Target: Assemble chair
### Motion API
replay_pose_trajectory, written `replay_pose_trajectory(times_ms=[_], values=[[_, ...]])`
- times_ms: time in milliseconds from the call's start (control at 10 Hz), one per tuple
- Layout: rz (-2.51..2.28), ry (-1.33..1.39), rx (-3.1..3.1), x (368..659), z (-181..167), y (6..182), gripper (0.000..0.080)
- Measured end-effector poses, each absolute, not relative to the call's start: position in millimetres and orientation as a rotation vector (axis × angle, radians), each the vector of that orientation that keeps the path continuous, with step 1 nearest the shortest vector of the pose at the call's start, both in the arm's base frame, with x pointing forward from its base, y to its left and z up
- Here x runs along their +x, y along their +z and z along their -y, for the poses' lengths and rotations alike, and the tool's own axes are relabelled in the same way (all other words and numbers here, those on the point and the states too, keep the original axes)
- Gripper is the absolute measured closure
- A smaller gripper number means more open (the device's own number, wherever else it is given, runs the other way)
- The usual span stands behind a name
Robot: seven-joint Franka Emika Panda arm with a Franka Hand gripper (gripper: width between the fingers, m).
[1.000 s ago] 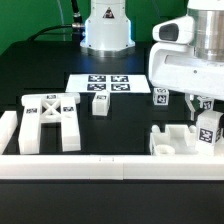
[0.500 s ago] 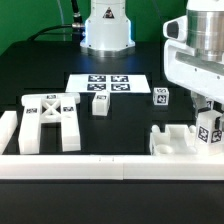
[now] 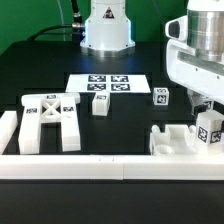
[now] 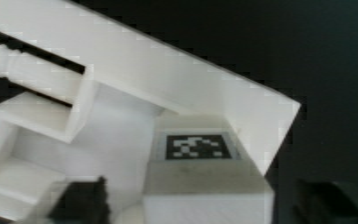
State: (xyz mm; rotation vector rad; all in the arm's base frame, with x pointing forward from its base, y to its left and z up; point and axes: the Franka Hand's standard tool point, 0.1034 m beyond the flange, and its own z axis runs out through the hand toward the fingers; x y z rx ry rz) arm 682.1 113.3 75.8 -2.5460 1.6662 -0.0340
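My gripper [image 3: 205,106] hangs at the exterior view's right, just above a white tagged block [image 3: 209,128] that stands on a white chair part with notches [image 3: 176,140]. In the wrist view the gripper [image 4: 208,205] is open. Its dark fingers [image 4: 82,201] stand on either side of the tagged block [image 4: 199,148], with gaps on both sides, so it holds nothing. A ribbed peg [image 4: 19,64] sticks out of the part beside the block. The X-braced frame [image 3: 50,120] lies at the exterior view's left.
The marker board [image 3: 110,84] lies mid-table. A small white post [image 3: 100,103] and a small tagged cube [image 3: 160,96] stand near it. A long white border rail [image 3: 90,166] runs along the front, with a short rail piece [image 3: 8,130] at the left. The robot base [image 3: 106,28] is at the back.
My gripper has opened wider over the tagged block. The block has turned in place.
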Motion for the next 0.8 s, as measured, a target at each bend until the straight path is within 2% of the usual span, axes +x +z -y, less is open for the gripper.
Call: replay_pose_trajectory(times_ms=[100, 200, 800], values=[[-1.496, -0.044, -2.657, 681.9, -113.1, 75.9, 0.0177], [-1.329, -0.052, -2.746, 681.9, -114.0, 76.0, 0.0158], [-0.532, -0.078, -3.017, 683.5, -109.6, 78.0, 0.015]])
